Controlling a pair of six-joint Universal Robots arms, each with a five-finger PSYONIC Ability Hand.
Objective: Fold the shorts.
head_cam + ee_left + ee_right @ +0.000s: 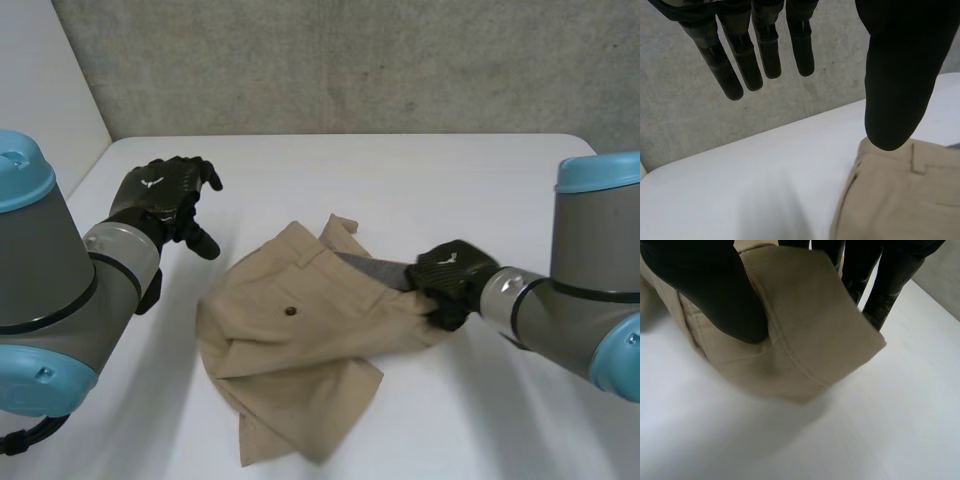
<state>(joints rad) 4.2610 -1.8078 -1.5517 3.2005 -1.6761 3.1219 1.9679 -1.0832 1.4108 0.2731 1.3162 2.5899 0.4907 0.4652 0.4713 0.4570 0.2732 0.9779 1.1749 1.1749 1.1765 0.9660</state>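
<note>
R robot hand [452, 278], shorts [290, 350], wht table [420, 180]

A white table [400, 170] is seen across the near field; its top is matte, its far right corner rounded. Behind the far edge a grey concrete wall [350, 60] is recorded — mottled, with small pits and faint stains. At the far left a smooth white panel [40, 80] is set beside it, angled along the table's left edge. Lighting is even and diffuse — only soft shadows are cast on the tabletop.
</note>
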